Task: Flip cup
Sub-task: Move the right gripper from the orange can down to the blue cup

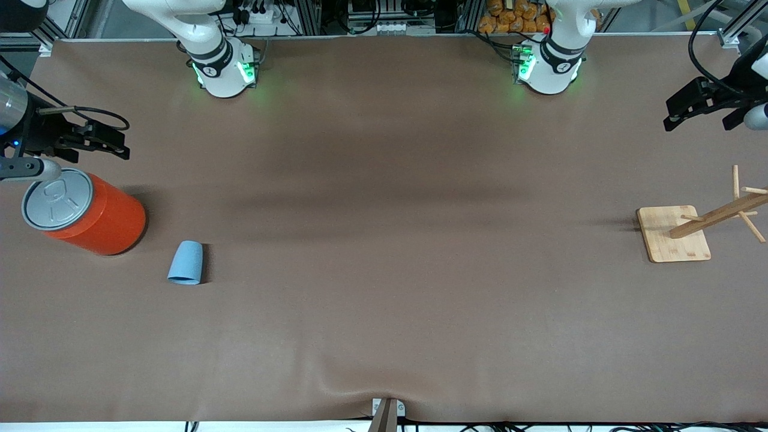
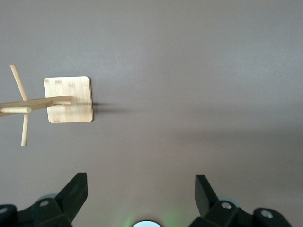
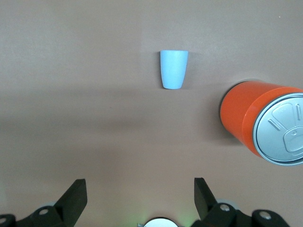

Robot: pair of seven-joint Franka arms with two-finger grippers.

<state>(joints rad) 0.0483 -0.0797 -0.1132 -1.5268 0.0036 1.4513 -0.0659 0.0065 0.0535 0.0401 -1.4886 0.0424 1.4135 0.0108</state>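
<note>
Just one cup (image 1: 185,263), one orange can (image 1: 90,211)

Even, fairly bright overhead light falls on the matte brown table (image 1: 384,312), with no glare. Soft broad shadow bands cross it level with the can (image 1: 90,213). The cup (image 1: 186,262) and the rack (image 1: 675,234) cast short dark shadows. Green lamp glow tints the cloth beside both arm bases. All views are sharp.
</note>
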